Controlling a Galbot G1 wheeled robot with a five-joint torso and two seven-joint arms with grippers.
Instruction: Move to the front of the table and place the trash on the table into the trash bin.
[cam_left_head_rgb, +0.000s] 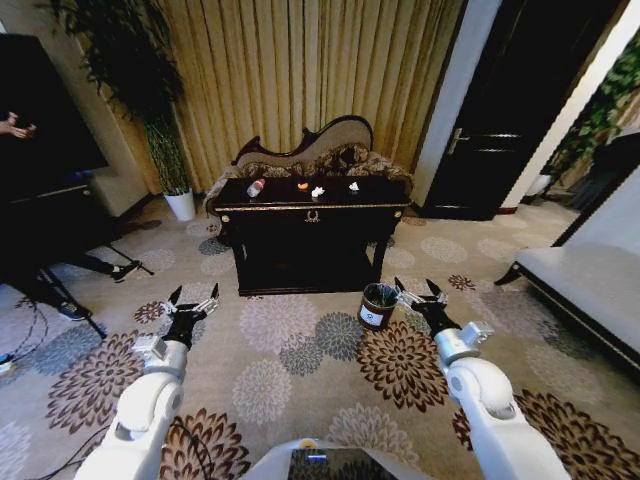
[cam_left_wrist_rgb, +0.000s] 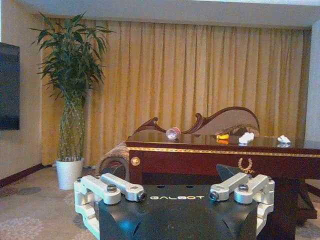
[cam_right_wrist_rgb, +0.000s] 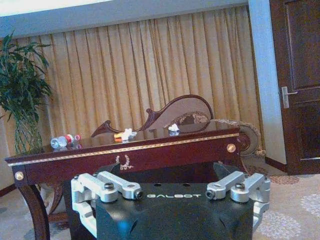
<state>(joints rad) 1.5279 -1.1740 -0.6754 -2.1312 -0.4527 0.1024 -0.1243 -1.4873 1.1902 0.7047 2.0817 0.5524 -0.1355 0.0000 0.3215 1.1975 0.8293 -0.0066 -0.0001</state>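
Four pieces of trash are counted on the dark surface (cam_left_head_rgb: 312, 205), spread in a row along its top: one clear bottle (cam_left_head_rgb: 256, 187) lying on its side toward the robot's left end, one orange scrap (cam_left_head_rgb: 302, 185) near the middle, one crumpled white paper wad (cam_left_head_rgb: 318, 191) just beside the scrap, and one small pale piece (cam_left_head_rgb: 353, 186) toward the right end. All four are set back from the gold-trimmed front edge; none overhangs it.

One trash bin (cam_left_head_rgb: 378, 305) is seen on the carpet, in front of the surface's right front leg and apart from it.

Two tools are counted. The left tool (cam_left_head_rgb: 194, 299) is held high over the carpet, well short of the surface, fingers spread wide and holding nothing. The right tool (cam_left_head_rgb: 420, 293) is held well above the height of the bin's rim on the robot's right, also spread wide and holding nothing.

One sofa (cam_left_head_rgb: 310, 150) is noted directly behind the surface. One white plant pot (cam_left_head_rgb: 181, 205) is noted to the left of it. Open carpet lies between the robot and the front edge.
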